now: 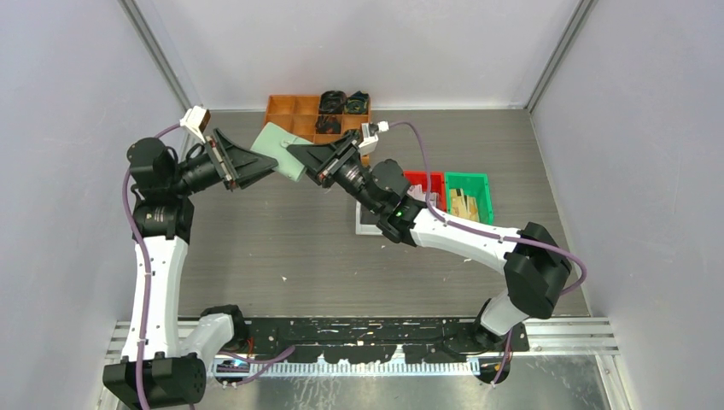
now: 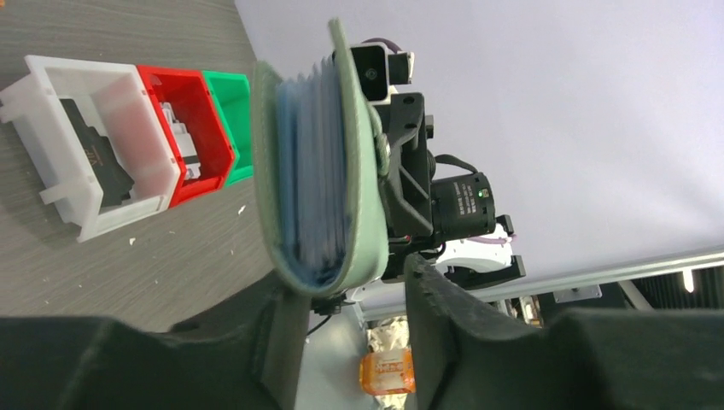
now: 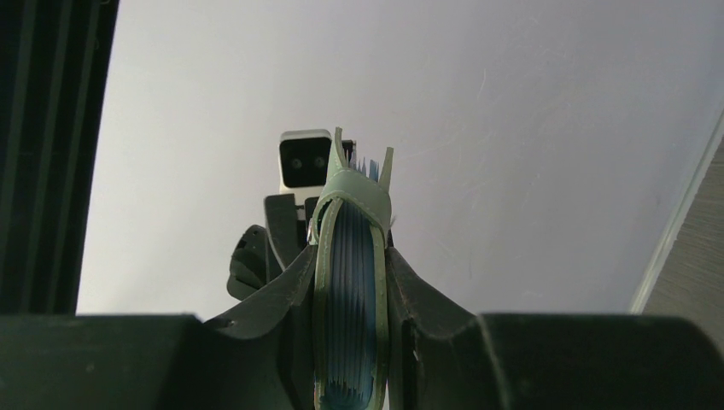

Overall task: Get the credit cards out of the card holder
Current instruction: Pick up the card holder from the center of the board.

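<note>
At upper centre of the top view, raised off the grey table (image 1: 256, 248), the right gripper (image 1: 294, 152) clamps the sage-green card holder (image 1: 277, 145). The left gripper (image 1: 271, 168) straddles its other end, but whether it grips is unclear. Blue layers (image 3: 350, 316) fill the holder.

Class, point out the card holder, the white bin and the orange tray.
card holder (image 1: 278, 149): top external view, outer green cover.
white bin (image 2: 145, 145): left wrist view, side wall.
orange tray (image 1: 281, 108): top external view, empty left compartment.
</note>
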{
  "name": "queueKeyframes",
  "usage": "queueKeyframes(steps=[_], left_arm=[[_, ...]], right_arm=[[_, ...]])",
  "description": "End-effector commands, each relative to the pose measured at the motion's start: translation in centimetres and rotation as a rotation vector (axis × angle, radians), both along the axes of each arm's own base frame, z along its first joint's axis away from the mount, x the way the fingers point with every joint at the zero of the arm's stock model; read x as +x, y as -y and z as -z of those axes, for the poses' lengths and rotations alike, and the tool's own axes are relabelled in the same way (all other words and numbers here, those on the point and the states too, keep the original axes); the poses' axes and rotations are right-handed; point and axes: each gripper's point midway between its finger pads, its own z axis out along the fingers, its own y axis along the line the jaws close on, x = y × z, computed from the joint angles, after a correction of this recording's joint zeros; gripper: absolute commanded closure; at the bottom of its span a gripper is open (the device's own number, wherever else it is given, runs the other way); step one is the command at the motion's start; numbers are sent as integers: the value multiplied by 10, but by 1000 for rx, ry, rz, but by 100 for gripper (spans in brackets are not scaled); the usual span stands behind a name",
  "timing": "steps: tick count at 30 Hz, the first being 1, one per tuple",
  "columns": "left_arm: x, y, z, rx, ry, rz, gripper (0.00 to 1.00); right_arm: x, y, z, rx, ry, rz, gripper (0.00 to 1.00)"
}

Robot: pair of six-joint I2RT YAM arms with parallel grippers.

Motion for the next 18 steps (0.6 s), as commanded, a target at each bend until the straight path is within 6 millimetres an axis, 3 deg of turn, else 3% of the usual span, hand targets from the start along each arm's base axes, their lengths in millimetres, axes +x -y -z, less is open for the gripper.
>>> queueKeyframes(steps=[1,7,14,18], left_arm=[[-3,-3,-13,32,93,-11,51],[-3,-4,-15,36,106,-12,49],[-3,-8,-20,55,143,-24,55],[2,-11,-17,54,130,-34,64]], right_arm=[[-23,8,-31,70,67,-49,99],[-25,8,-29,73,61,-61,99],[-27,11,-33,86,64,-63,99],[-37,7,-34,77,87,-105,97]])
